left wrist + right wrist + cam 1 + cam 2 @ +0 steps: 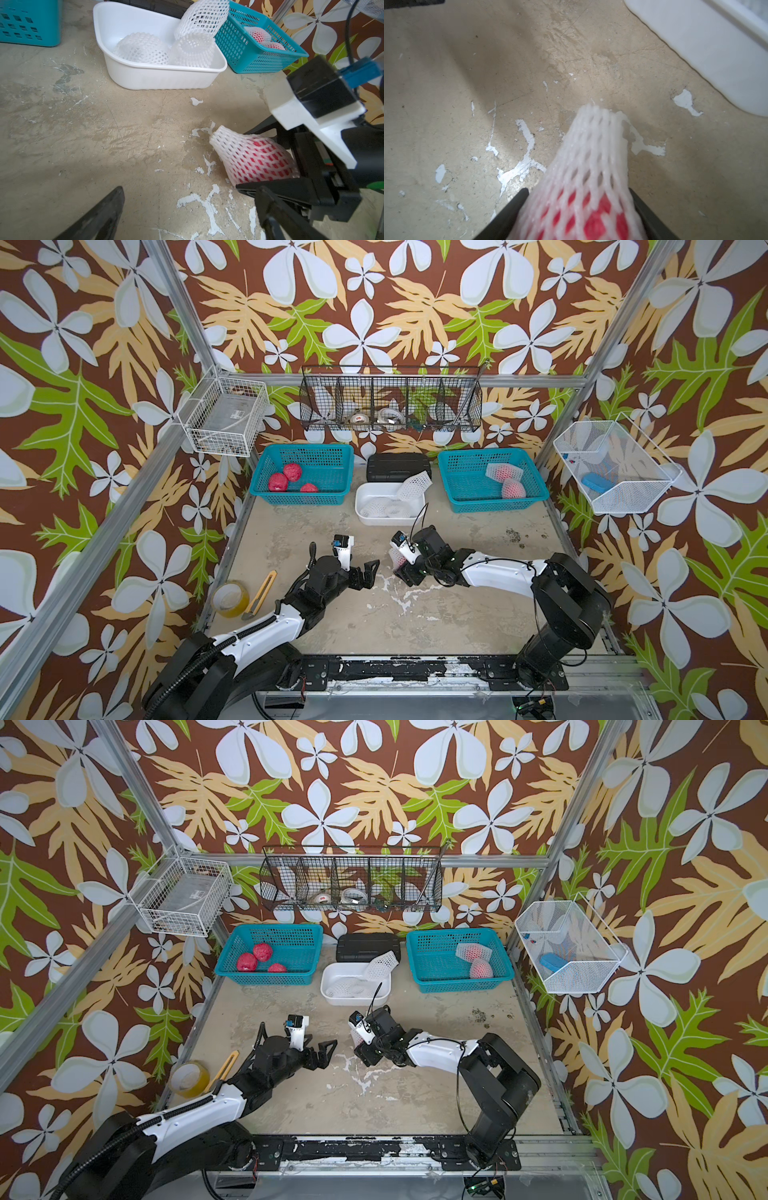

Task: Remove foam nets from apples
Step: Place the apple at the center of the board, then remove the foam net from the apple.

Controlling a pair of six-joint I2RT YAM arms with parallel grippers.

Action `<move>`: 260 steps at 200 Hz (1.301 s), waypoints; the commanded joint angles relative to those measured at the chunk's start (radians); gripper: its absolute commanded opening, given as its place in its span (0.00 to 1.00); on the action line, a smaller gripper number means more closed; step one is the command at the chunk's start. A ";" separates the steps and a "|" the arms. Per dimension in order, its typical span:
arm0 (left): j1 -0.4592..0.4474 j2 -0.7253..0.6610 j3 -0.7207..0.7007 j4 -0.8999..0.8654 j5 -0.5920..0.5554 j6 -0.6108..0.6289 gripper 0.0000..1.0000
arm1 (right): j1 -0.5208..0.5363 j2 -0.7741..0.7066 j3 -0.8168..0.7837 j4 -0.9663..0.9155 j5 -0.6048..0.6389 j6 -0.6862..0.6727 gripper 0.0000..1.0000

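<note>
My right gripper [397, 568] is shut on an apple still wrapped in its foam net [253, 158], low over the middle of the table; the net's empty end tapers past the fingertips [591, 145]. My left gripper [369, 572] stands open and empty just to its left, jaws toward it [190, 190]. Three bare red apples [292, 471] lie in the left teal basket [305, 499]. Two netted apples [513, 489] lie in the right teal basket [494, 506]. Empty foam nets [413, 485] fill the white tub [386, 522], one leaning on its rim.
A tape roll [230, 598] and a yellow box cutter [262, 589] lie at the table's left edge. A black case [397, 466] sits behind the tub. Wire baskets hang on the left [224, 416], back [390, 398] and right [615, 466] walls.
</note>
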 commanded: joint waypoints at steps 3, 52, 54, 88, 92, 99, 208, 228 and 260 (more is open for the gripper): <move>0.000 0.009 0.003 0.049 -0.009 0.013 1.00 | 0.001 0.017 0.005 0.042 0.013 0.006 0.74; 0.000 0.000 0.008 0.020 -0.033 0.034 1.00 | 0.001 -0.001 0.003 0.042 0.055 0.009 0.87; 0.000 0.001 0.008 0.017 -0.036 0.033 1.00 | 0.001 -0.002 0.004 0.042 0.055 0.011 0.88; 0.000 -0.006 0.004 0.006 -0.057 0.048 1.00 | 0.001 -0.027 0.055 -0.051 0.053 0.006 0.93; 0.000 -0.007 0.005 0.004 -0.058 0.049 1.00 | 0.002 -0.026 0.074 -0.079 0.057 0.005 0.94; 0.000 -0.007 0.006 0.003 -0.059 0.052 1.00 | 0.001 -0.026 0.110 -0.127 0.075 0.007 0.95; 0.061 -0.056 -0.026 -0.053 -0.055 -0.014 1.00 | 0.037 0.387 0.871 -0.933 0.124 0.102 0.91; 0.061 -0.074 -0.026 -0.075 -0.064 -0.006 1.00 | 0.074 0.476 0.975 -0.987 0.249 0.093 0.93; 0.062 -0.095 -0.036 -0.073 -0.065 0.008 1.00 | 0.086 0.629 1.121 -1.111 0.352 0.088 0.93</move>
